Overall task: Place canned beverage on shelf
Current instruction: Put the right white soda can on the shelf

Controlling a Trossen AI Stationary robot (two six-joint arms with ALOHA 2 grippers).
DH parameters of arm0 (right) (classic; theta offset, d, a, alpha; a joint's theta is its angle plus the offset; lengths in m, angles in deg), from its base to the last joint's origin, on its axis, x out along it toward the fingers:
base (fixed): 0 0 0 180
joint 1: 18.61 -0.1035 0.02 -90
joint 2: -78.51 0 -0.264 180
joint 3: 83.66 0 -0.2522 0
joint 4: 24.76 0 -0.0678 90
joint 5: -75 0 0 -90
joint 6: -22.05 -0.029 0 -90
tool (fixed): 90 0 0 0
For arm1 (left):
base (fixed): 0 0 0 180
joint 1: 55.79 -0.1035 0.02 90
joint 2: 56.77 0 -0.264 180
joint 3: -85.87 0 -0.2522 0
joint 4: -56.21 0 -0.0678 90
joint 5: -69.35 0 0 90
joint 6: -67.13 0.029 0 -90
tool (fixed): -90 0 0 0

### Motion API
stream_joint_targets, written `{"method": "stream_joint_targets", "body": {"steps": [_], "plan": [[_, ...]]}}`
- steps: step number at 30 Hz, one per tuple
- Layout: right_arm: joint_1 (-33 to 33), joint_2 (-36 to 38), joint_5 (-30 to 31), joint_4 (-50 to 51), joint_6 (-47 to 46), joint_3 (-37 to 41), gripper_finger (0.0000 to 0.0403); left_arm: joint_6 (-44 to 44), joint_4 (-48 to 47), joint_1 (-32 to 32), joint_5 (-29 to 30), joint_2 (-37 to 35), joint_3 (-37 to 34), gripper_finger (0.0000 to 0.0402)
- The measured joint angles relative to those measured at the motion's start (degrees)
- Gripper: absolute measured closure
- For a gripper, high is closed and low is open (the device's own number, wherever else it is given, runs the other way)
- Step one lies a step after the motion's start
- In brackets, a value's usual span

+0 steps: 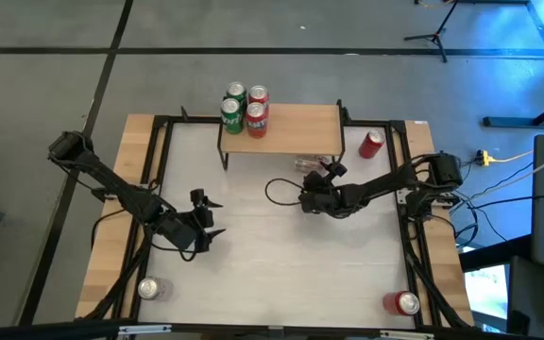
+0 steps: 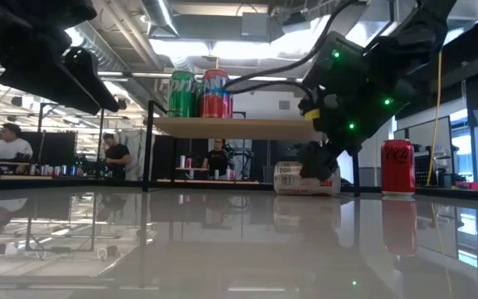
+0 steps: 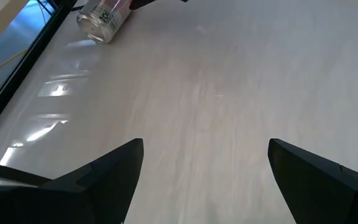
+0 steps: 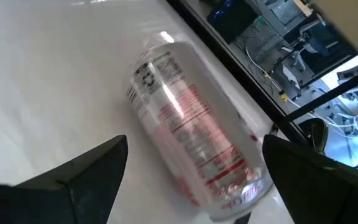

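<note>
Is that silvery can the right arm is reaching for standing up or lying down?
Lying down. The silver can rests on its side on the table, between the right gripper's open fingers, beneath the shelf.

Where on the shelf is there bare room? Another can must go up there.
The shelf is bare from the four cans at its left end across to its right end. The right gripper hovers open at a lying silver can.
</note>
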Motion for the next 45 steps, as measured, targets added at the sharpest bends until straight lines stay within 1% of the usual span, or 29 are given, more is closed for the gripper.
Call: {"method": "stream_joint_targets", "body": {"steps": [5, 8, 12, 19, 26, 30, 31, 33, 34, 38, 45], "plan": [[0.2, 0.0, -0.11, -2.0, 2.99, -0.02, 0.0033, 0.0, -0.02, 0.0, 0.22, 0.0, 0.0, 0.0067], [1.68, 0.0, -3.23, -2.9, 4.36, -0.04, 0.0033, 0.0, -0.02, 0.0, 0.3, 0.0, 0.0, 0.0067], [3.91, 0.0, -4.28, -3.65, 4.78, -0.04, 0.0033, 0.01, 0.03, 0.0, 0.38, 0.0, 0.0, 0.0067], [6.36, 0.09, -9.52, -3.57, 6.43, -0.07, 0.0033, 0.0, 0.03, 0.0, 0.27, 0.0, 0.0, 0.0067], [6.37, 0.14, -11.37, -3.46, 7.38, -0.11, 0.0033, 0.0, 0.02, 0.0, 0.14, 0.0, 0.02, 0.0067], [3.58, 0.39, -13.94, -3.05, 5.25, -0.84, 0.0033, -0.04, 0.03, -0.02, 0.09, 0.0, 0.02, 0.0067], [2.08, 0.66, -15.17, -2.44, 4.27, -1.37, 0.0033, -0.04, 0.02, -0.02, 0.01, 0.0, 0.02, 0.0067], [-1.54, 0.87, -19.48, -0.64, 2.03, -2.83, 0.0033, -0.11, 0.03, 0.0, -0.01, 0.0, 0.02, 0.0067], [-3.33, 0.87, -20.05, 0.78, 1.29, -3.57, 0.0033, -0.17, 0.04, -0.02, -0.01, 0.0, 0.02, 0.0067], [-8.93, 1.46, -19.31, 2.53, 0.64, -7.17, 0.0033, -0.47, 0.24, -0.02, -0.05, 0.0, 0.02, 0.0067], [-12.6, 1.31, -18.54, 5.2, -0.65, -10.71, 0.0033, -1.86, 2.36, -0.07, -0.25, 0.1, 0.04, 0.0067]]}}
